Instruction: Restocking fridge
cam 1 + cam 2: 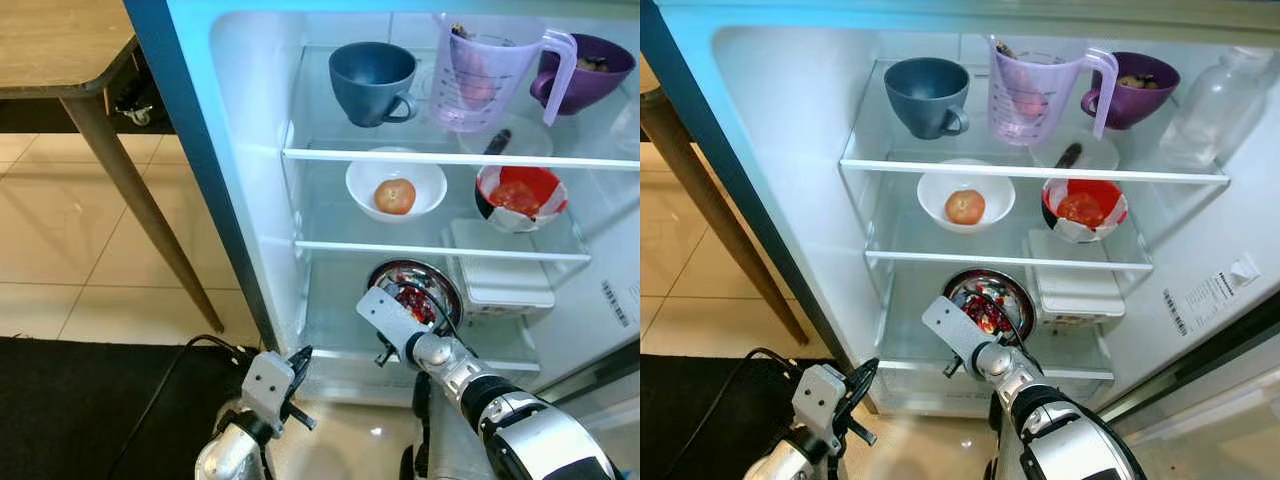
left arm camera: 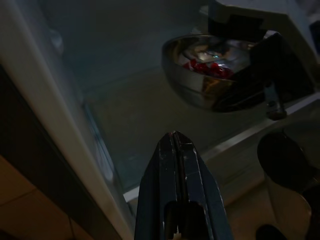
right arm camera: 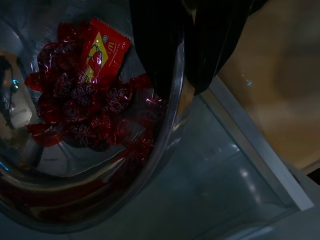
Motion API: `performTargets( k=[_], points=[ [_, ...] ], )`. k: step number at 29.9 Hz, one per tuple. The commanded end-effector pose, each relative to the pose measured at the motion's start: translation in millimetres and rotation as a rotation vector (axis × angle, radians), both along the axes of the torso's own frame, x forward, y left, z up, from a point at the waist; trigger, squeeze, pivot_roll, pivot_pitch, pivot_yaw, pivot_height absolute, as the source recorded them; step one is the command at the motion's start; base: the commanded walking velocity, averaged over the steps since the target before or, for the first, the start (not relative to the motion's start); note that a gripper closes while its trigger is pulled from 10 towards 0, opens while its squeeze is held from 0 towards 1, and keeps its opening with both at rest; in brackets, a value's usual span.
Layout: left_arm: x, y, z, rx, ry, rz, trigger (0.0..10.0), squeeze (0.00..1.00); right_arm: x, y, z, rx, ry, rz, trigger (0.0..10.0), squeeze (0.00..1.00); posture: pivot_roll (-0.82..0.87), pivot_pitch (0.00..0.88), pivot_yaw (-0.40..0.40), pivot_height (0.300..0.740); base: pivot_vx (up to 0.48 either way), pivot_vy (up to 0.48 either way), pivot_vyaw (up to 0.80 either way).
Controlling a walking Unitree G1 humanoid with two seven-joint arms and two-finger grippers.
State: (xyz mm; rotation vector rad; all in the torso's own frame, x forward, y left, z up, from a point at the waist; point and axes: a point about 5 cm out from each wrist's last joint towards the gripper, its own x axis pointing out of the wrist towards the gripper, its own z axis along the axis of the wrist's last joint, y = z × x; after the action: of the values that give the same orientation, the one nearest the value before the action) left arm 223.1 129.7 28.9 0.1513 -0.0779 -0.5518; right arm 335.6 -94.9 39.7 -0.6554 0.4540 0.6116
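Right gripper [image 3: 182, 60] — fingers clamped on steel bowl [image 1: 443, 283] rim, bottom fridge shelf [image 1: 340, 320]. Left gripper [image 2: 176, 145] — fingers together, near left.

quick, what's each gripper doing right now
left gripper: shut, empty, low outside the fridge.
right gripper: shut on the rim of the steel bowl.
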Motion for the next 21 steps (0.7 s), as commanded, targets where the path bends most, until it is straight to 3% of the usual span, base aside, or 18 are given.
performTargets(
  k=[1,8,9,10,11,12,15,18,19,20,21],
  points=[
    [-4.5,0.7,-3,0.019,0.025,-0.02,10.0,0.0,3.4,6.2,6,0.007,-0.038,0.018,10.0,0.0,0.1,0.266,-0.012,0.467,0.0,0.0,0.0],
    [-3.8,0.3,0,0.018,0.025,-0.02,10.0,0.0,6.0,7.9,9,-0.057,-0.066,0.037,10.0,0.0,0.11,0.264,-0.011,0.467,0.0,0.0,0.0],
    [-3.9,-0.1,1,0.017,0.025,-0.02,10.0,0.0,6.2,7.5,9,-0.06,-0.069,0.035,10.0,0.37,0.11,0.265,-0.012,0.467,0.0,0.0,0.0],
    [-4.2,-0.7,1,0.016,0.026,-0.02,10.0,0.0,6.6,6.7,9,-0.066,-0.075,0.03,10.0,0.83,0.11,0.265,-0.012,0.467,0.0,0.0,0.0],
    [-4.4,-1.1,2,0.015,0.028,-0.02,10.0,0.0,6.8,6.1,9,-0.069,-0.08,0.027,10.0,0.83,0.11,0.265,-0.012,0.467,0.0,0.0,0.0],
    [-4.6,-1.6,3,0.014,0.029,-0.02,10.0,0.0,6.9,5.6,9,-0.073,-0.085,0.026,10.0,0.98,0.11,0.266,-0.012,0.467,0.0,0.0,0.0],
    [-4.9,-2.6,4,0.013,0.032,-0.02,10.0,0.0,7.4,4.8,10,-0.076,-0.093,0.022,10.0,0.98,0.1,0.264,-0.012,0.467,0.0,0.0,0.0],
    [-4.9,-4.3,4,0.009,0.035,-0.024,10.0,0.0,8.9,3.8,12,-0.072,-0.108,0.017,10.0,0.93,0.1,0.263,-0.011,0.467,0.0,0.0,0.0],
    [-4.4,-5.9,4,0.007,0.036,-0.027,10.0,0.0,11.1,2.6,15,-0.058,-0.121,0.013,10.0,0.56,0.09,0.261,-0.01,0.467,0.0,0.0,0.0],
    [-4.0,-6.6,4,0.006,0.037,-0.028,10.0,0.0,12.3,1.7,17,-0.05,-0.129,0.014,10.0,0.08,0.09,0.26,-0.011,0.467,0.0,0.0,0.0],
    [-4.0,-6.6,4,0.006,0.037,-0.028,10.0,0.0,12.3,1.7,17,-0.05,-0.129,0.014,10.0,0.08,0.09,0.26,-0.011,0.467,0.0,0.0,0.0]
  ],
)
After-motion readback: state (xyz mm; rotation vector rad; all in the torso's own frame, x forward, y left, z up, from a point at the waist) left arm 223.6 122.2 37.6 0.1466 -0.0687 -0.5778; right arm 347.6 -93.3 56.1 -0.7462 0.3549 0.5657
